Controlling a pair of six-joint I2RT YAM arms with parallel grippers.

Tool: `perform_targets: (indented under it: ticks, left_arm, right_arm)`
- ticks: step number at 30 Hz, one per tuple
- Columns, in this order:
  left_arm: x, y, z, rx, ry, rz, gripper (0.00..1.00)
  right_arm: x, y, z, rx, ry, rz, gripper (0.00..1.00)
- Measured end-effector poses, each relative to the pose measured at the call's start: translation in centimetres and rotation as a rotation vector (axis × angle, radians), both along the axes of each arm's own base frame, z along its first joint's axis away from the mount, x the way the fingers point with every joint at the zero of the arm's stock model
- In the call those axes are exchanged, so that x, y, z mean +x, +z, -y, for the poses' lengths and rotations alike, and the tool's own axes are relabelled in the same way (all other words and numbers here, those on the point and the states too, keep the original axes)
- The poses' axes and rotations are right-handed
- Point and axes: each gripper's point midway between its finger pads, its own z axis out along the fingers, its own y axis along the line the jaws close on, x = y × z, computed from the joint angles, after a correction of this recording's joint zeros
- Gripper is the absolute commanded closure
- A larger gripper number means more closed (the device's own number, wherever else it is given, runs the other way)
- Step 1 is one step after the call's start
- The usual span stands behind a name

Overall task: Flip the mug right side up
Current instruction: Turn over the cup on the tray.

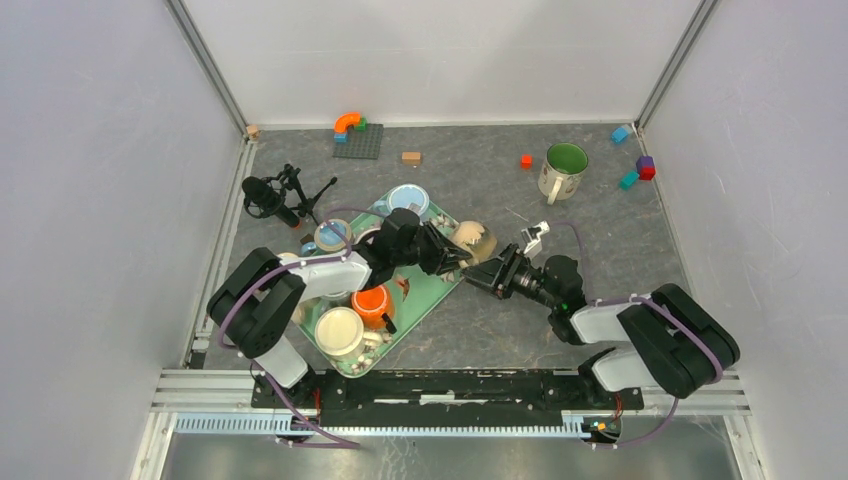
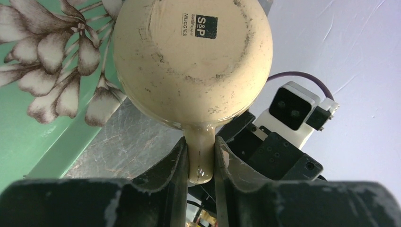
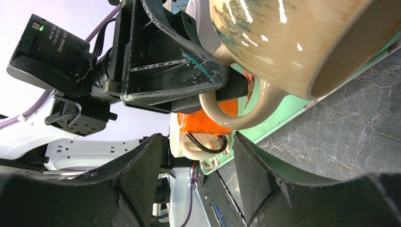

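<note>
Progress looks roughly halfway, by my read. Your left gripper (image 2: 201,156) has its jaws clamped on the handle of the cream stoneware mug (image 2: 194,61). The mug appears lifted over the right edge of the floral green tray (image 2: 28,137), tipped on its side with its stamped base facing the left wrist camera. Your right gripper (image 3: 198,156) sits just beside the handle, jaws spread wide and gripping nothing. What's left for you is rolling the mug mouth-up and setting it down.

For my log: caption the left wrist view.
Left gripper clamps the cream mug by its handle, base facing the camera.
</note>
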Motion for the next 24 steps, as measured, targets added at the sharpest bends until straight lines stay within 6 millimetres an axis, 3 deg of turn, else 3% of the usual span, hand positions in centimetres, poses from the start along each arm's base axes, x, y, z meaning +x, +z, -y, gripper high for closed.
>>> perform_targets:
  ticks: [12, 24]
  left_arm:
    - [-0.5, 0.8, 0.5, -0.068, -0.007, -0.039, 0.98]
    - [-1.1, 0.4, 0.3, -0.097, -0.005, -0.061, 0.98]
  right_arm:
    - [0.3, -0.4, -0.5, 0.088, 0.0, -0.063, 0.43]
    - [0.9, -0.9, 0.3, 0.161, -0.062, -0.131, 0.47]
